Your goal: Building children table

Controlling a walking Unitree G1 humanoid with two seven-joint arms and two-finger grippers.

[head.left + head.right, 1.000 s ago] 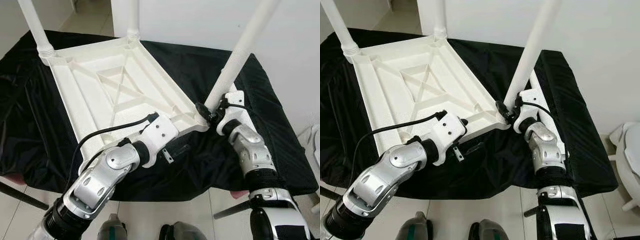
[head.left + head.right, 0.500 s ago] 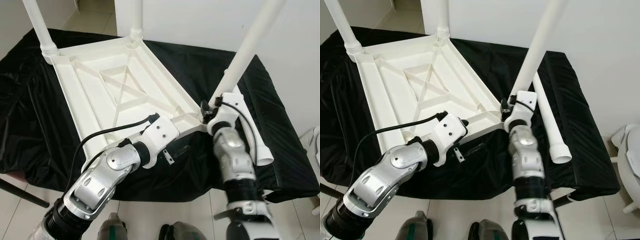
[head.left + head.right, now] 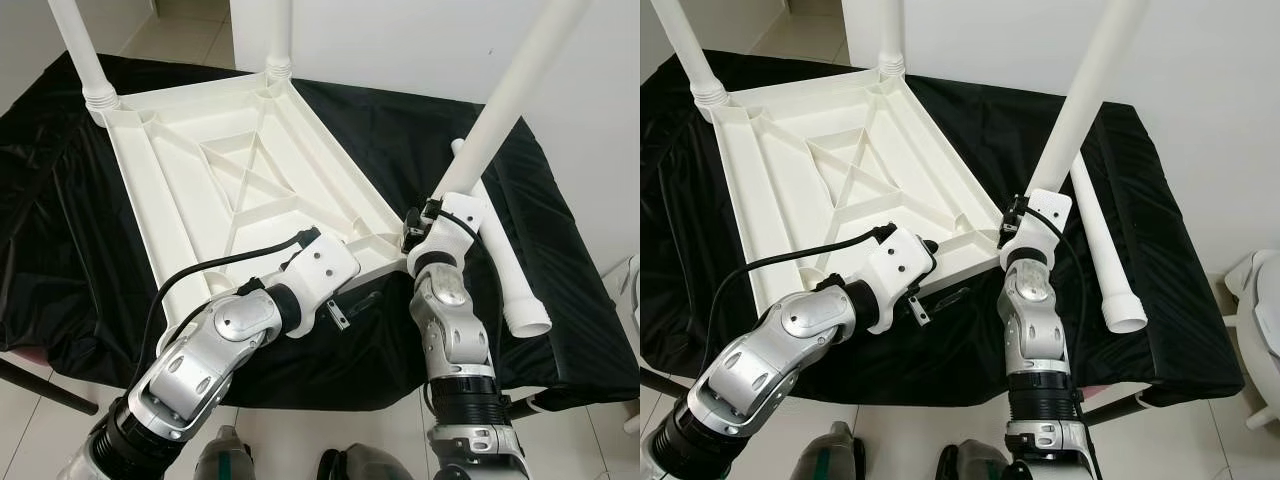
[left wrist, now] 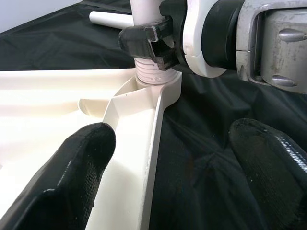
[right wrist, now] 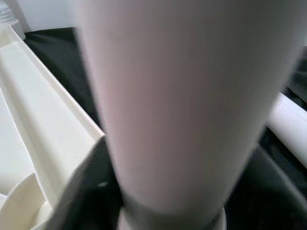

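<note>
On black cloth (image 3: 90,230): upturned white tabletop (image 3: 220,190), loose leg (image 3: 495,250) beside.
Right gripper (image 4: 148,43) clamping corner leg (image 3: 505,110); left gripper (image 4: 168,177) open astride tabletop edge.

Desk (image 3: 80,250) draped in wrinkled black cloth (image 3: 400,130), cloth hanging over front edge. White plastic tabletop (image 3: 220,180) lies on it upside down, ribbed underside up, spanning left and middle. Loose white leg tube (image 3: 500,260) lies flat on cloth at right side, open end toward front edge, just beside tabletop's near right corner.
</note>
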